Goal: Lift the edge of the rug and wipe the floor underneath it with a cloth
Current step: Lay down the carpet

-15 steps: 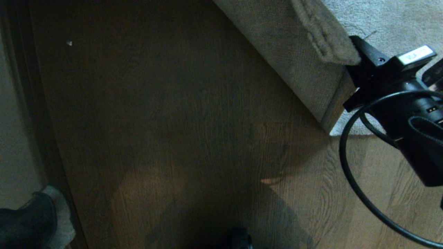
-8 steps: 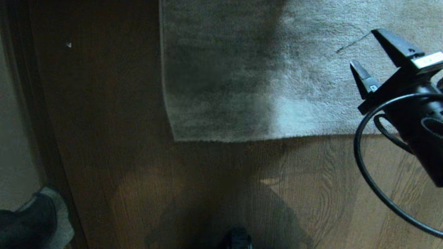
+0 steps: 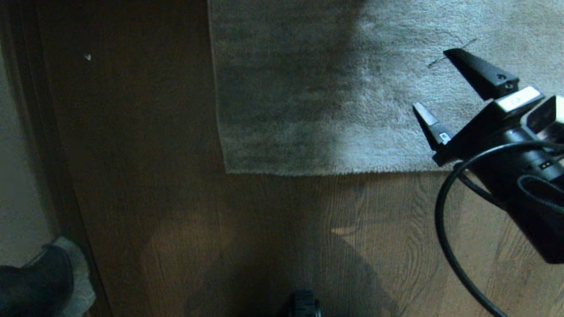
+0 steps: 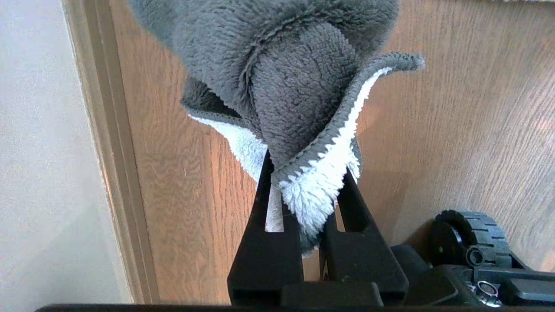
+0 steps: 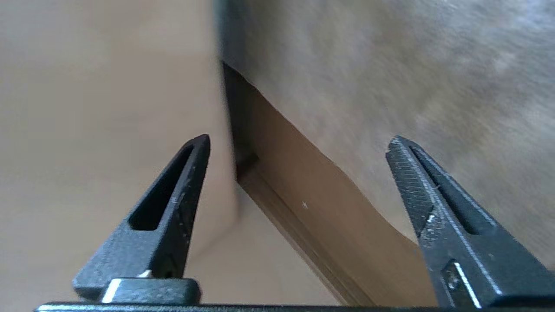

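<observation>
Rug [image 3: 352, 88] lies flat on the floor [image 3: 264, 229], pile side up, its square corner towards the dark baseboard. Right gripper [image 3: 436, 83] hovers over its near edge, fingers [image 5: 173, 208] spread wide, gripping nothing. Left gripper [image 4: 310, 195] sits low beside the baseboard [image 4: 117, 173], fingers clamped on the cloth [image 4: 295, 86], grey and white, bunched above the planks.

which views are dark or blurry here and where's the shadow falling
Head view: dim overall, with a broad shadow across the left part of the rug and the floor, while the right gripper stays sharp. Left wrist view: bright and crisp, the cloth fibres clear in the left gripper. Right wrist view: smeared, rug and floor soft, only the open jaws sharp.
</observation>
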Controlling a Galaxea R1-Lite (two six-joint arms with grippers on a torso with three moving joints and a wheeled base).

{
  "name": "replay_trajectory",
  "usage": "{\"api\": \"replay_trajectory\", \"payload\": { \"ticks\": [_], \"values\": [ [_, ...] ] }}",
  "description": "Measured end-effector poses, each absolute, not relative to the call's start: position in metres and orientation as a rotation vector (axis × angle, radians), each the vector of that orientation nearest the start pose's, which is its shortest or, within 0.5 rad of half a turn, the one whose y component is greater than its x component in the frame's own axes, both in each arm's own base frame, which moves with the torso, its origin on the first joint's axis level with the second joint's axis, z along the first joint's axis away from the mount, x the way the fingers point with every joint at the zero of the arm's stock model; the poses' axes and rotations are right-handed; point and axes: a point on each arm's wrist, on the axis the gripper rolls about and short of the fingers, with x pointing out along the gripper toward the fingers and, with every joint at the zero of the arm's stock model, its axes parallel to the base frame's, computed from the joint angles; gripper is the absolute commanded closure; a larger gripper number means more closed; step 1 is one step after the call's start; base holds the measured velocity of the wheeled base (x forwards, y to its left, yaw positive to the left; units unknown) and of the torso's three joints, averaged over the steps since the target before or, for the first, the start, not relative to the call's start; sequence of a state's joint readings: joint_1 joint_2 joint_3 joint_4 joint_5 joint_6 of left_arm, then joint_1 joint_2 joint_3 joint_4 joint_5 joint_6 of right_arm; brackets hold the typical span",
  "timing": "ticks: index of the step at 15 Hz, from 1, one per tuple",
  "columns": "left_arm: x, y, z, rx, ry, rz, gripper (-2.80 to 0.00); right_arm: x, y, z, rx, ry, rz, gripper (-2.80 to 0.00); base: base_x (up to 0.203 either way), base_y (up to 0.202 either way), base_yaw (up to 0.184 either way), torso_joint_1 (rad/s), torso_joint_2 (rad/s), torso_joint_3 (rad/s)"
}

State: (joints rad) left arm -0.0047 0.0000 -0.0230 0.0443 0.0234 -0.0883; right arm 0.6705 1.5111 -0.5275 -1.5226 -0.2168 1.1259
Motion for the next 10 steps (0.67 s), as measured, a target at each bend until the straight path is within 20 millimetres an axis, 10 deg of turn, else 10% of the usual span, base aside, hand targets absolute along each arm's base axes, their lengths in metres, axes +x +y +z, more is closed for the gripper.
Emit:
{"api": "replay_trajectory", "payload": {
  "ticks": [6, 7, 10],
  "values": [
    [-0.025, 0.001, 0.077, -0.088, 0.021, 0.02, 0.0, 0.211, 0.183, 0.204, 1.162, -0.043, 0.642, -2.8, 0.0, 0.0, 0.0, 0.0, 0.0, 0.0],
    [-0.025, 0.001, 0.077, -0.088, 0.02, 0.019, 0.0, 0.217, 0.19, 0.199, 1.153, -0.03, 0.637, 0.0, 0.0, 0.0, 0.0, 0.0, 0.0, 0.0],
    [-0.025, 0.001, 0.077, -0.088, 0.02, 0.02, 0.0, 0.23, 0.204, 0.186, 1.127, 0.0, 0.627, 0.0, 0.0, 0.0, 0.0, 0.0, 0.0, 0.0]
  ]
}}
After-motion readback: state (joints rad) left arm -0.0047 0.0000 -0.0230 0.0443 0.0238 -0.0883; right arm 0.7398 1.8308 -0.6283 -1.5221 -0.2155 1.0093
